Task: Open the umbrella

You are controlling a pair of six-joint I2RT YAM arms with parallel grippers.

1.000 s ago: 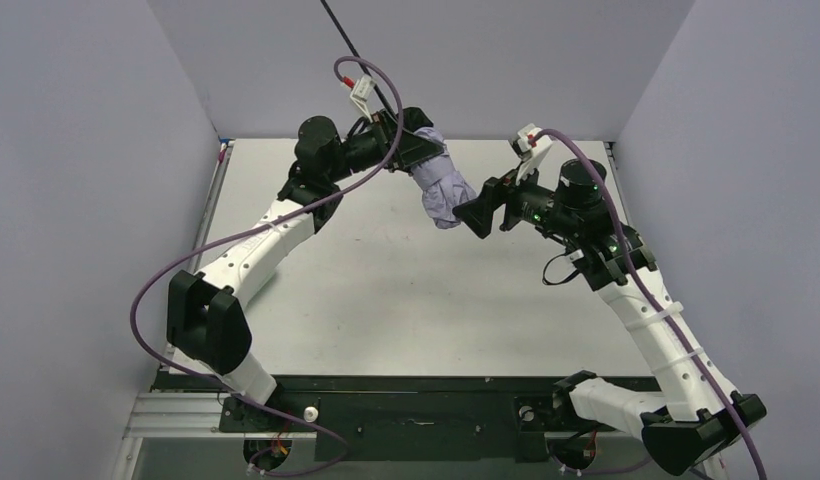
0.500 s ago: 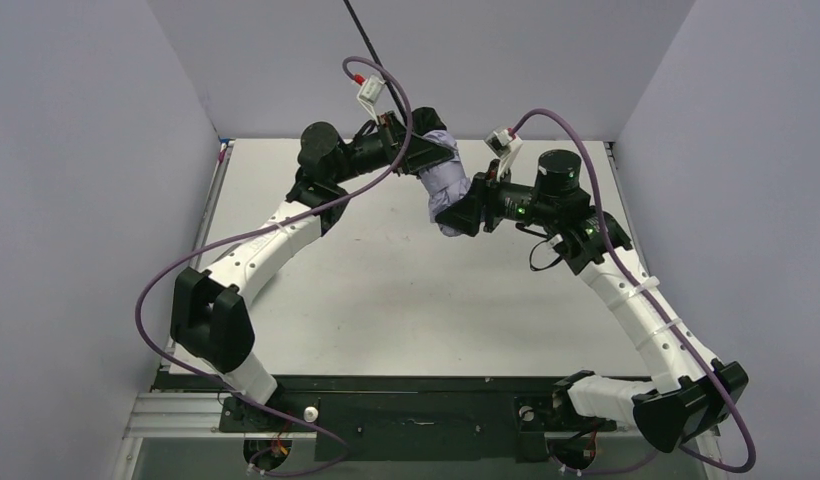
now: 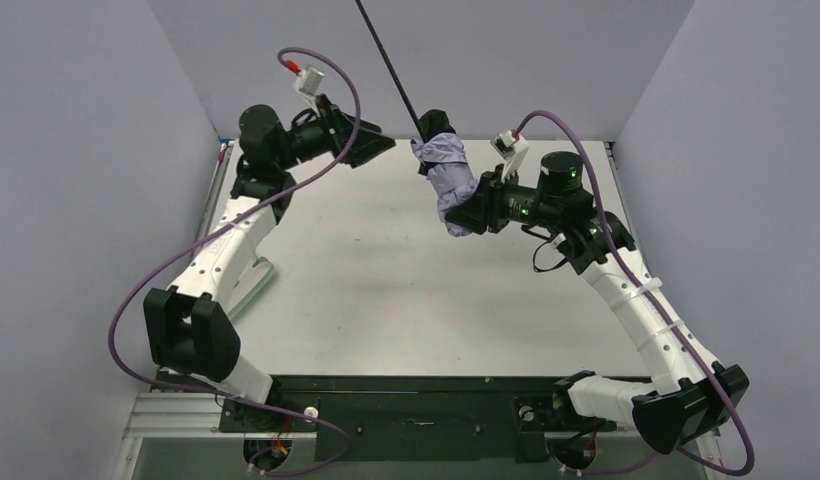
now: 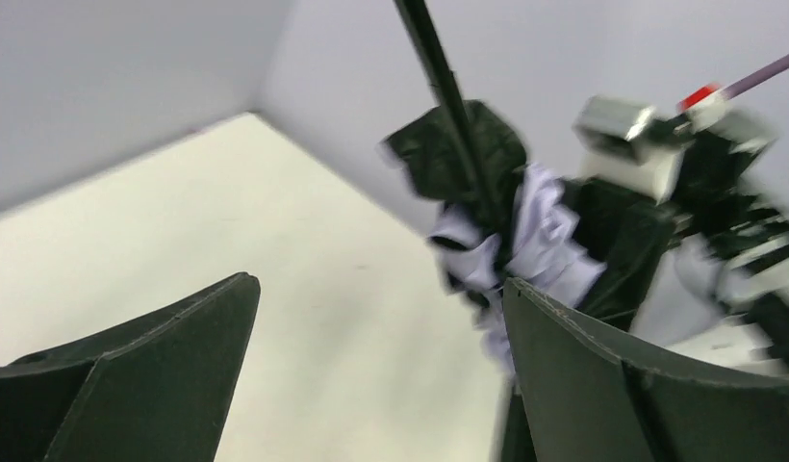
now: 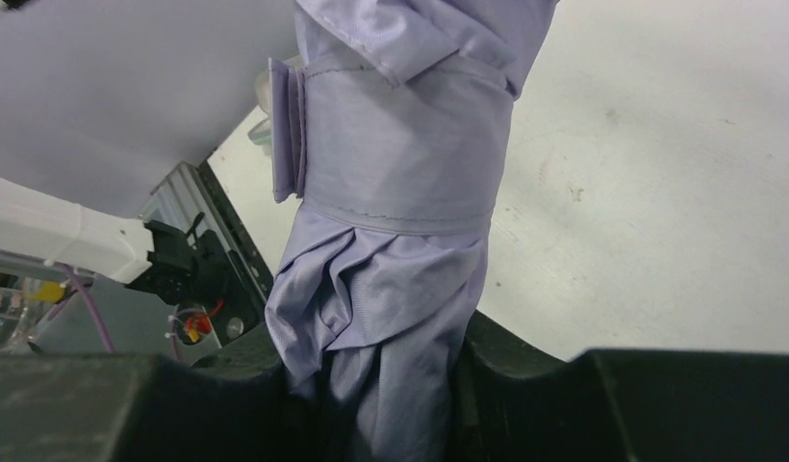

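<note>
Seen from above, two robot arms reach over a pale table [image 3: 386,300] enclosed by plain grey walls [image 3: 76,150]. The umbrella [image 3: 448,175] is held in the air above the far part of the table, a little right of centre. It is not opened out. Its lavender canopy [image 5: 371,289] hangs as a crumpled bundle, bound round the middle by a strap [image 5: 410,173] of the same cloth. A fold of black lining [image 4: 448,154] shows at the upper end. From there a thin black shaft [image 3: 386,58] slants up and to the left, out of the top of the picture.

The right gripper [image 3: 464,215] comes in from the right and clamps the lower end of the bundle. In the right wrist view its two black fingers [image 5: 525,385] press against the cloth from either side.

The left gripper [image 3: 384,146] is at the far left, apart from the umbrella and pointing toward it. Its jaws stand wide apart with nothing between them. In the left wrist view, which is blurred, the umbrella appears beyond the gap between the two fingers, nearer the right one.
</note>
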